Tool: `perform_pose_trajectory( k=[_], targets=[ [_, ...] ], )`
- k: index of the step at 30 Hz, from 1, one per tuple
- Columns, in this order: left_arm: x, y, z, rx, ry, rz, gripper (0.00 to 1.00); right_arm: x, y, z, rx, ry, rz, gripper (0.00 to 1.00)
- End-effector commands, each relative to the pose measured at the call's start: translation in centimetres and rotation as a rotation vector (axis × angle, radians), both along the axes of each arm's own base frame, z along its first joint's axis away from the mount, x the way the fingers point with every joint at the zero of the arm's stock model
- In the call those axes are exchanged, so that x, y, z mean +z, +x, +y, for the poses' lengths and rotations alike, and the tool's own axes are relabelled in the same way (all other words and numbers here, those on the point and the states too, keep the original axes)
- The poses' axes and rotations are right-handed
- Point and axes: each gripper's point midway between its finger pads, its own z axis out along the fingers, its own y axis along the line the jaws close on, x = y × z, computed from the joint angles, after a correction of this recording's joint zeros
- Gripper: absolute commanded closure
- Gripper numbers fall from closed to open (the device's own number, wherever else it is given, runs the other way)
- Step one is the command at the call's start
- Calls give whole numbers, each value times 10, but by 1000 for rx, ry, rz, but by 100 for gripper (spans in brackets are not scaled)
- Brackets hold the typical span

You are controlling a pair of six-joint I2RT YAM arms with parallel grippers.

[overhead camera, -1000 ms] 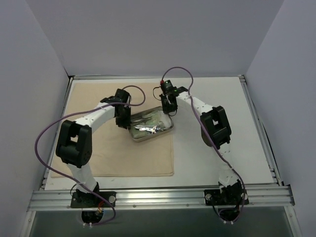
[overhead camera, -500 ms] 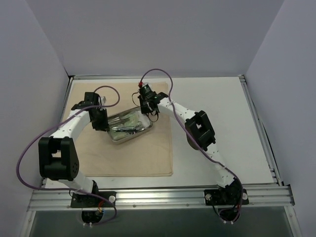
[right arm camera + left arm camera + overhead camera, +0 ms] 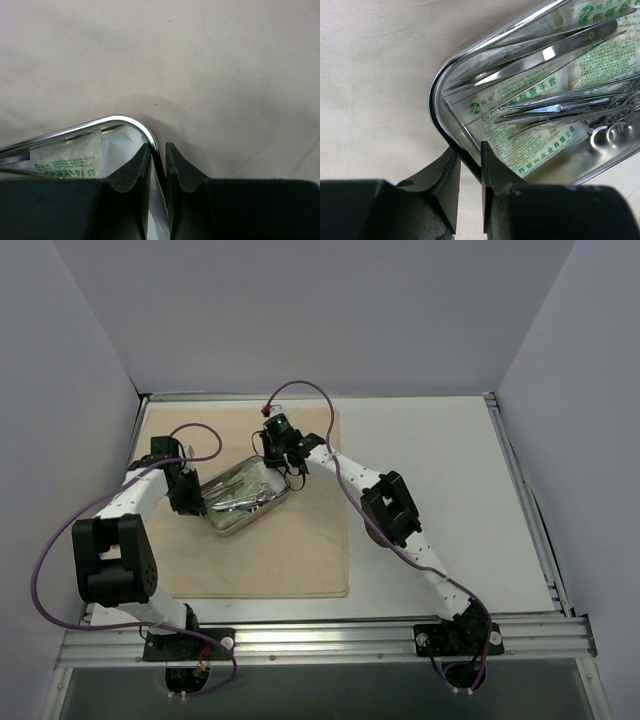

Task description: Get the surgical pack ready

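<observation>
My left claw (image 3: 470, 161) and right claw (image 3: 158, 150) are each pinched on the rim of the small shiny rectangular steel tray (image 3: 240, 525), at opposite ends. It sits left of centre in the overhead view on the large beige cloth (image 3: 290, 560). Its long axis runs lower left to upper right, from one claw to the other.

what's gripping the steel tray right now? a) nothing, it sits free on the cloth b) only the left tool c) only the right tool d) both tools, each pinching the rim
d: the left tool and the right tool each have the rim of the tray pinched between their fingers.
</observation>
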Motion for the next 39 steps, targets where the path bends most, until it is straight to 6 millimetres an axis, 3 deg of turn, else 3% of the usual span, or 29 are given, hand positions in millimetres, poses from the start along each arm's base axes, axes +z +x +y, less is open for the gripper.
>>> perform_pose_trajectory(
  k=[1,5,8,11,12,14,15,16,17,18,19,22,28,31,36,39],
  targets=[
    [9,-19,-42,-174,-178,47,98,33,-22,77,66,229,-65,92],
    [0,-21,-40,-164,-170,93,98,34,-22,75,77,219,-70,72],
    [-9,-23,-40,-157,-177,131,98,48,-19,67,71,226,-79,62],
    [-12,-23,-39,-155,-178,140,98,77,-8,45,40,235,-101,54],
    [-11,-24,-39,-154,-179,140,98,99,0,34,21,252,-125,46],
    [-11,-23,-40,-156,-180,136,98,114,6,20,7,257,-141,38],
    [-10,-24,-40,-156,-182,135,98,135,8,12,-4,272,-166,37],
    [-9,-23,-39,-155,-181,131,98,132,14,-1,-26,258,-163,36],
    [-8,-23,-39,-155,-179,128,98,146,23,-18,-61,257,-188,36],
    [-8,-23,-39,-155,-178,128,98,146,22,-22,-76,250,-188,36],
    [-7,-23,-39,-156,-176,126,98,130,29,-44,-122,215,-166,36],
    [-7,-23,-38,-154,-180,122,98,124,44,-81,-208,214,-156,36],
    [0,-21,-38,-152,-179,97,98,94,54,-104,-247,163,-120,36],
    [5,-18,-32,-130,-179,74,98,66,68,-147,-400,36,-95,35],
    [5,-16,1,-19,-198,54,98,12,70,-203,-524,-104,-2,34],
    [2,-13,15,31,-207,42,98,-13,64,-207,-513,-122,45,33]
  ],
)
